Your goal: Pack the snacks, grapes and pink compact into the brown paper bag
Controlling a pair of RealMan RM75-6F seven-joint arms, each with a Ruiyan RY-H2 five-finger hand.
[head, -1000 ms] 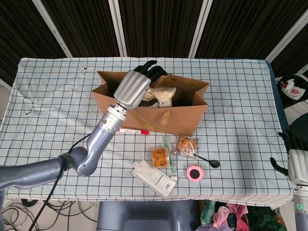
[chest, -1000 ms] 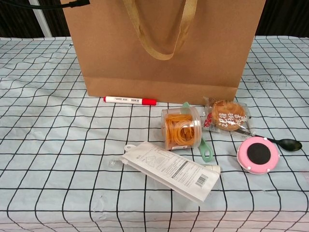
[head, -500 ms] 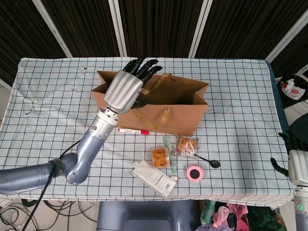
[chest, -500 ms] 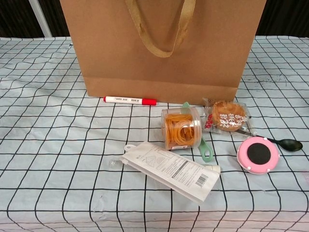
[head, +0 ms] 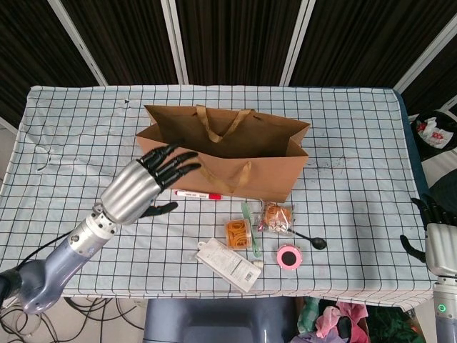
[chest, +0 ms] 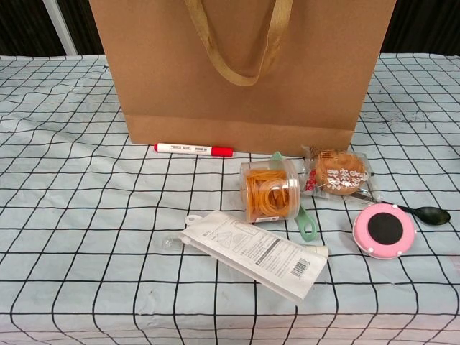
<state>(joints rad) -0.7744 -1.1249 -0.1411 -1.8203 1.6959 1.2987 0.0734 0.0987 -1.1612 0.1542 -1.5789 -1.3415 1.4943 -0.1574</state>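
The brown paper bag (head: 235,153) (chest: 244,72) stands open at the table's middle, its inside dark from the head view. My left hand (head: 143,187) hovers in front of the bag's left end, fingers spread and empty. A wrapped snack (head: 277,218) (chest: 336,172) lies in front of the bag. The pink compact (head: 288,257) (chest: 384,231) sits to its right front. My right hand (head: 441,243) hangs off the table's right edge, empty with fingers apart. No grapes are visible.
A red-capped marker (head: 198,194) (chest: 192,149) lies at the bag's base. A clear tub of orange rubber bands (head: 238,233) (chest: 271,191), a green tool (chest: 307,226), a black spoon (head: 310,240) (chest: 424,213) and a white pouch (head: 228,265) (chest: 251,251) lie in front.
My left hand has swung from over the bag out to the bag's front left. The pale snack packet it held above the bag is gone from view.
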